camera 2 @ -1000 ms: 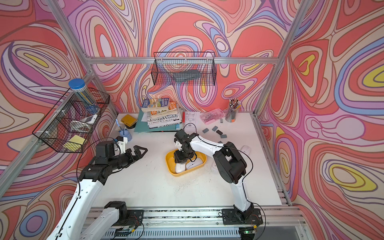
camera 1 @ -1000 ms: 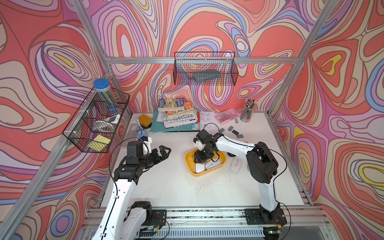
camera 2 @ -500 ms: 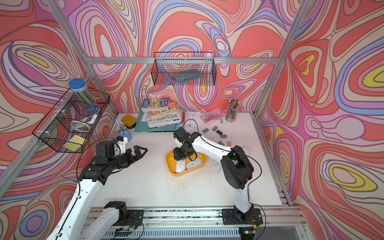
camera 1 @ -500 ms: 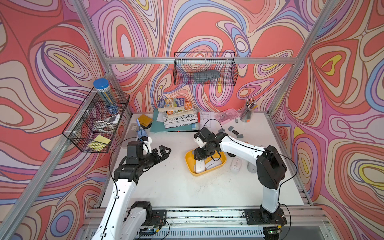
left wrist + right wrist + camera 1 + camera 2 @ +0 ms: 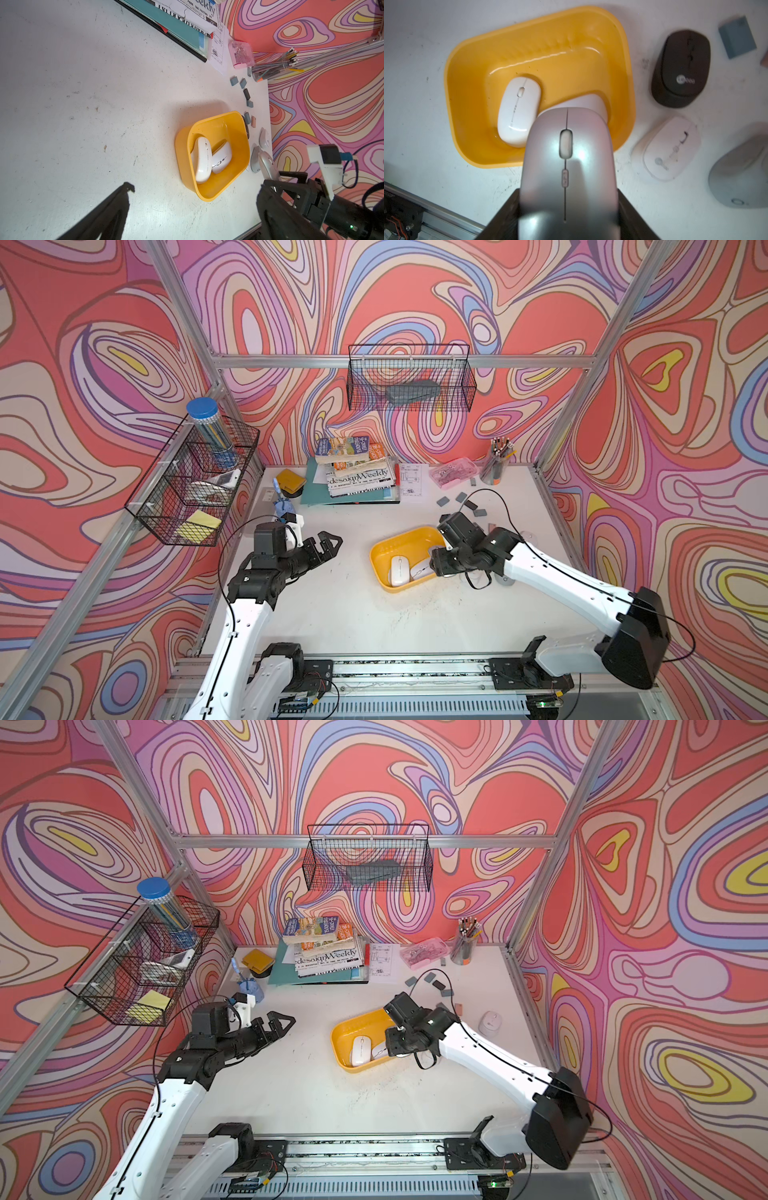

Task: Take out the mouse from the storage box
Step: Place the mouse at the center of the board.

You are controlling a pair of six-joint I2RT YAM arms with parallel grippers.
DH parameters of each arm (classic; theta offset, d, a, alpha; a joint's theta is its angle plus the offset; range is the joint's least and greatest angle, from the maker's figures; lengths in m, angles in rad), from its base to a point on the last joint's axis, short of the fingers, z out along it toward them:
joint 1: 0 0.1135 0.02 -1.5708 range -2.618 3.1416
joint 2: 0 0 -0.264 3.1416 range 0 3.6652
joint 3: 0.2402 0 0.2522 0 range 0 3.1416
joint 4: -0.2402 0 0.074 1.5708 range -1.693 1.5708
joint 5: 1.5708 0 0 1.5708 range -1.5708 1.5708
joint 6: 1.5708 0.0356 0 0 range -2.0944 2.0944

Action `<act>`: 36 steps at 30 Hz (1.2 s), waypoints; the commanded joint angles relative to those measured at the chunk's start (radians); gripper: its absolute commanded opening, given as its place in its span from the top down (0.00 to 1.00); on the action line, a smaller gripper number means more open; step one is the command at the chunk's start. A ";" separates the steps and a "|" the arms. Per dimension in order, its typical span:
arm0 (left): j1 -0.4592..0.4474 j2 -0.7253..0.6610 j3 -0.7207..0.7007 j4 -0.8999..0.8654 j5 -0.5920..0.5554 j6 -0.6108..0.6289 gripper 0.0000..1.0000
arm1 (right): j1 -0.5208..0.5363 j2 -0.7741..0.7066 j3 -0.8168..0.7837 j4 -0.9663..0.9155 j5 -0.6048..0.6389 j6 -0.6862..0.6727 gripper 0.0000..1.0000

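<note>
Jaws of the right gripper [image 5: 569,207] are clamped on the sides of a silver-grey mouse [image 5: 568,166], carried flat with its scroll wheel up, above the near edge of the yellow storage box [image 5: 463,87]. Seen in the left wrist view, this held mouse [image 5: 268,166] hangs clear of the box's outer side, over the tabletop [image 5: 83,104]. Two mice lie inside the storage box [image 5: 380,556]: a glossy white mouse [image 5: 518,112] along one wall, and a second white mouse [image 5: 221,158] resting against it, mostly hidden under the held one from the right wrist camera. In both top views the right gripper [image 5: 442,564] sits at the box's edge [image 5: 340,1040] nearest the right arm's side. Outside the box, on the tabletop, lie a black mouse [image 5: 681,68], a pale pink-white mouse [image 5: 668,149] and a grey mouse [image 5: 741,178]; all three are apart from the box, though the blur at that edge makes it hard to say whether the grey one touches its neighbour. Small grey eraser-like blocks [image 5: 461,499] are scattered beyond the box, toward a pencil cup [image 5: 496,464] and a pink clear case [image 5: 453,470]. Over on the other side, the left gripper [image 5: 328,543] hovers above bare tabletop with its jaws spread fully wide and nothing between them, well apart from the box.
</note>
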 commanded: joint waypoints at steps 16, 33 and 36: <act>-0.002 -0.011 -0.015 0.013 0.009 0.005 0.01 | 0.021 0.039 -0.338 0.120 -0.018 0.255 0.44; -0.002 -0.004 -0.015 0.015 0.009 0.004 0.01 | 0.133 0.133 -0.294 0.034 0.010 0.316 0.25; -0.002 0.001 -0.013 0.016 0.013 0.005 0.01 | 0.199 0.046 -0.170 -0.079 0.072 0.356 0.25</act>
